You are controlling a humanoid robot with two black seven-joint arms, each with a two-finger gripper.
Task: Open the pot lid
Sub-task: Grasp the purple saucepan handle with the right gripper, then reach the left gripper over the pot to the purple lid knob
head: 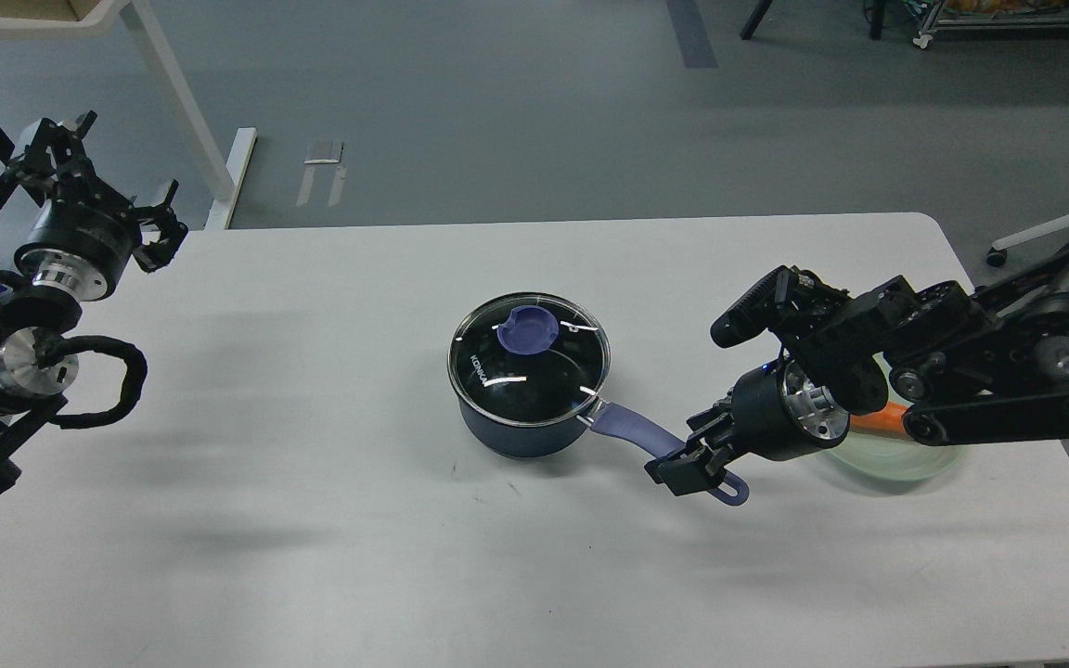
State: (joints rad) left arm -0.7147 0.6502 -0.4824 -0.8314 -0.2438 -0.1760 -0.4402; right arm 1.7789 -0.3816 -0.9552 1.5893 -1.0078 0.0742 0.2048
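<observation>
Grey floor [497,111] behind the white table [312,557]; a white stand's leg [182,102] at upper left.

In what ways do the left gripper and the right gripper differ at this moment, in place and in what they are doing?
The left gripper hangs at the table's far left edge, far from the pot; the right gripper is at the pot handle, near its end. The left gripper's fingers are spread open and hold nothing; the right gripper's fingers sit around the handle. Both are black, and neither touches the lid.
</observation>
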